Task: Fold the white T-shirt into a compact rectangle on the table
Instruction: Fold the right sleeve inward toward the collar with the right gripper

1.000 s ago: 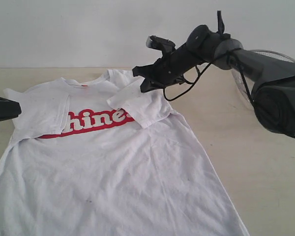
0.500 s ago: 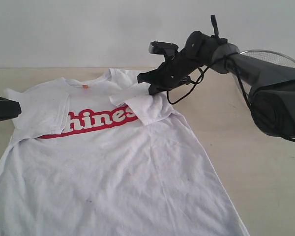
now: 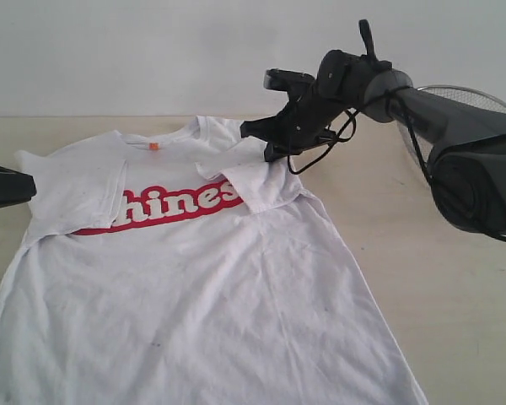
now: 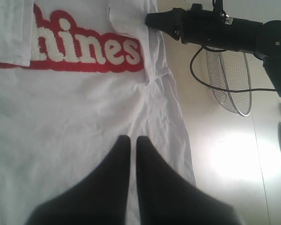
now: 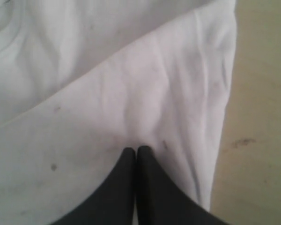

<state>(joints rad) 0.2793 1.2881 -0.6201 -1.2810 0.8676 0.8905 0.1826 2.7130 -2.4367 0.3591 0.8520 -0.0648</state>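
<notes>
White cotton, faintly speckled: the white T-shirt point(image 3: 219, 287) lies front-up and spread over the pale beige counter point(image 3: 430, 253), collar toward the far wall, hem running off the near edge of the exterior view. A red band point(image 3: 173, 205) with white letters reading "hines" crosses the chest, and a small orange tag point(image 3: 153, 146) sits inside the collar. Both sleeves are turned inward. The one nearer the left arm point(image 3: 76, 190) lies flat and covers the start of the lettering. The one nearer the right arm point(image 3: 253, 181) lies over the end of the band. The right pincer point(image 3: 257, 141) sits at the shoulder end of that sleeve, its black fingers point(image 5: 126, 187) pressed together. In the right wrist view the creases run to their tips, so it looks to be pinching a small pucker of sleeve cloth. The left pincer point(image 4: 131, 139) hangs over the shirt's plain lower body near the side hem, fingers together with only a thin slit between them, nothing in its grip; it is well clear of the cloth. A silver wire basket point(image 4: 229, 79) stands on the counter beyond the right arm, well apart from the shirt.
</notes>
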